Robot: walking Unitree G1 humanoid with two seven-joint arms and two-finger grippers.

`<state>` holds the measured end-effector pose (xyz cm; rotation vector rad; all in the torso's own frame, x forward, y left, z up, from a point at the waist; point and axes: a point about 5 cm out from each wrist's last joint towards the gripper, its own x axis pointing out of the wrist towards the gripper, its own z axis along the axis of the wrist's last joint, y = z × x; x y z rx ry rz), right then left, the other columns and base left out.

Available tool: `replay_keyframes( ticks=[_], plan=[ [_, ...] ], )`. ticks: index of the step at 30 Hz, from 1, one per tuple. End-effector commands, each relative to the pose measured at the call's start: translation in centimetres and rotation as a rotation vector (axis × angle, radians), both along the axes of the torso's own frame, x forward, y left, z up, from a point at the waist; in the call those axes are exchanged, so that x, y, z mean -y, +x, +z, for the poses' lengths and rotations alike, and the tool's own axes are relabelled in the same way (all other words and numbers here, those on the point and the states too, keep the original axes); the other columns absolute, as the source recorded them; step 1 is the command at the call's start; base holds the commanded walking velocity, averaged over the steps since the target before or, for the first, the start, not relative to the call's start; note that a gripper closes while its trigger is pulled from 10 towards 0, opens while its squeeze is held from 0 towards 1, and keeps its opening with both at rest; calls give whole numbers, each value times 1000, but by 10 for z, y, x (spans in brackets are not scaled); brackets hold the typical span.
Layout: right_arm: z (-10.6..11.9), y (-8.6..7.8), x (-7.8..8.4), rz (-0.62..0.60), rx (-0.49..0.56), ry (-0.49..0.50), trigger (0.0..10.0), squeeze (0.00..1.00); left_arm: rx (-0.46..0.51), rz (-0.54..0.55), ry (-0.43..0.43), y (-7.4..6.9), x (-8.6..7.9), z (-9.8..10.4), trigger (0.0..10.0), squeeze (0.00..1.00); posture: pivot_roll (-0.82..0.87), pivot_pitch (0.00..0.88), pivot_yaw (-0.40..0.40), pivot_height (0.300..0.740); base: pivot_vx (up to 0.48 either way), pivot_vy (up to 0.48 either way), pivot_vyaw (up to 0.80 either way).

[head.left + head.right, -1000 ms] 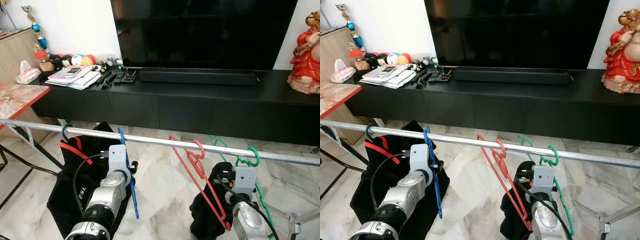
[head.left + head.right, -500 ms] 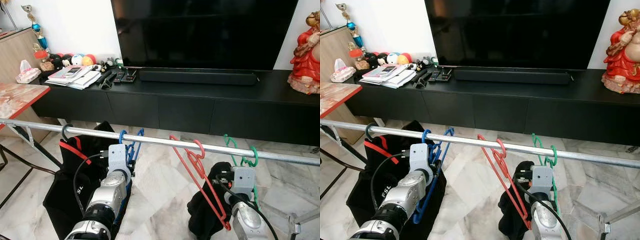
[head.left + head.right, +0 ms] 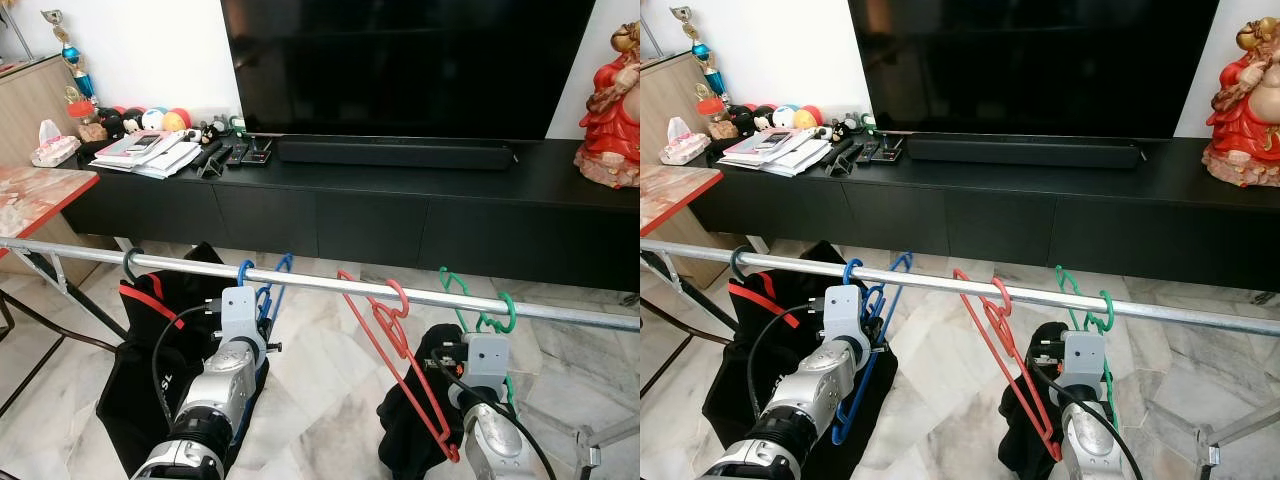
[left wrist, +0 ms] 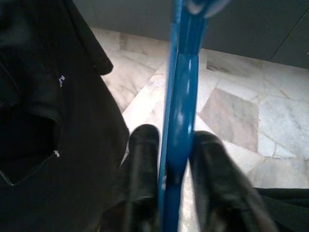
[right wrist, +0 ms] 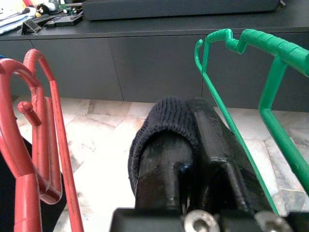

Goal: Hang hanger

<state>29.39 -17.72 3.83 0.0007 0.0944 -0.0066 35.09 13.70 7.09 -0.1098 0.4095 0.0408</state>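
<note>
A silver clothes rail [image 3: 320, 283] runs across the room from the robot's left to its right over a pale marble floor [image 3: 320, 360], with a long black TV cabinet [image 3: 400, 210] against the wall behind it and a large dark television [image 3: 400, 65] above. On the cabinet's top, a black soundbar [image 3: 395, 153] lies below the television near the middle, papers [image 3: 150, 152], remotes and small coloured balls crowd its left end, and a red figurine [image 3: 612, 105] sits at its right end; a red-edged table [image 3: 35, 195] juts in at the far left. Toward the rail's left end a black garment with red trim [image 3: 150, 330] hangs from a dark hook. Just beside it the blue hanger [image 3: 872, 330] hooks over the rail, its body slanting down below, and the left gripper [image 4: 176, 164] sits below the rail at the hanger's lower part: in the left wrist view the two black fingers [image 4: 142, 159] stand one on each side of the blue bar, closed against it so that they pinch it. Near the rail's middle a red hanger [image 3: 395, 350] hangs by its hook, its long arm slanting down toward the right. Further toward the right end a green hanger [image 3: 485, 315] hooks over the rail, just beside the right gripper [image 5: 186, 140], whose fingers are pressed together with a dark knitted cloth [image 5: 166, 121] over one tip; the green wire passes close beside them, not between them.
</note>
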Motion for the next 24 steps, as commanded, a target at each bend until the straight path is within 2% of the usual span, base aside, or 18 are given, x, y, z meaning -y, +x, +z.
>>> replay_keyframes(
  ticks=[1, 10, 15, 17, 20, 24],
  plan=[
    [5, 5, -5, 18, 11, 0, 10000, 0, 10, -10, -3, 3, 1, 3, 0, 0, -27, 16, 72, 740, 0, 0, 0],
    [4, 4, -5, 20, 7, -1, 10000, 0, 7, -15, 2, 2, 1, 2, 0, 0, -27, 19, 73, 740, 0, 0, 0],
    [3, 4, -5, 18, 5, -1, 10000, 0, 8, -27, 27, 0, -6, 0, 0, 0, -25, 21, 73, 740, 0, 0, 0],
    [3, 4, -6, 19, 5, -1, 10000, 0, 31, -60, 43, -1, -8, 1, 0, 0, -22, 22, 75, 740, 0, 0, 0],
    [3, 3, -6, 18, 4, -1, 10000, 0, 106, -168, 107, -5, -7, 5, 0, 0, -20, 23, 75, 740, 0, 0, 0],
    [2, 3, -5, 17, 1, -1, 10000, 0, 150, -175, 107, -7, -11, 9, 0, 0, -18, 25, 75, 740, 0, 0, 0]
  ],
)
